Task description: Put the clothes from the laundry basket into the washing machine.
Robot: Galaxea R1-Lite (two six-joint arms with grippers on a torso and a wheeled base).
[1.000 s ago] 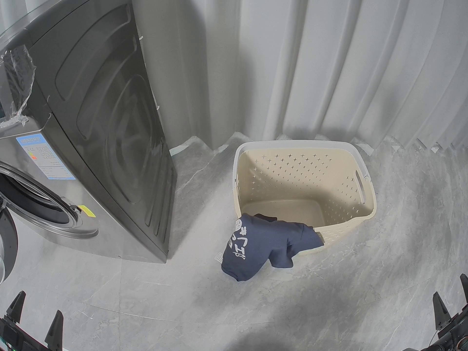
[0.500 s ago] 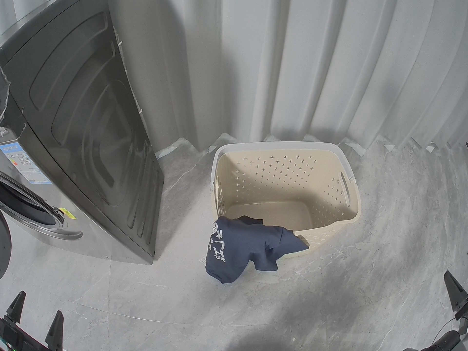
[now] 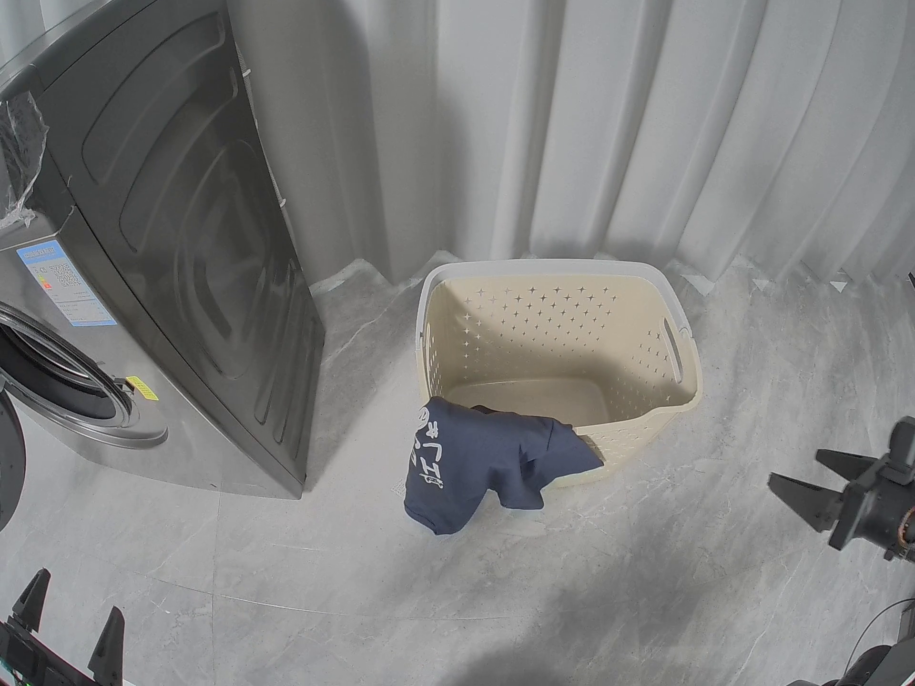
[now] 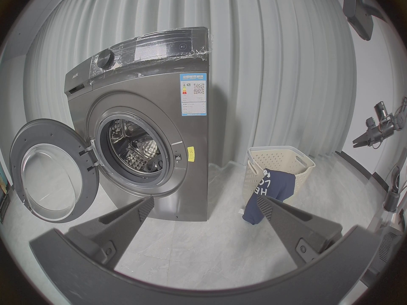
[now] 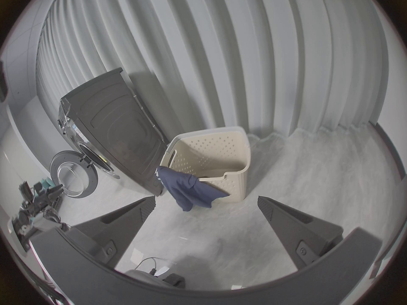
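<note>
The right tool [image 3: 795, 465] has moved toward the basket, its fingers apart like those of the left tool [image 3: 76, 591], both empty for grasping. 1 navy shirt [image 3: 477, 464] hangs over the rim of the laundry basket [image 3: 553, 267], easy to pinch.

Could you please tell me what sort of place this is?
Probably a laundry corner, perhaps staged: a front-loading washer with its door open, a basket with a navy shirt draped over its rim, and white curtains behind.
</note>
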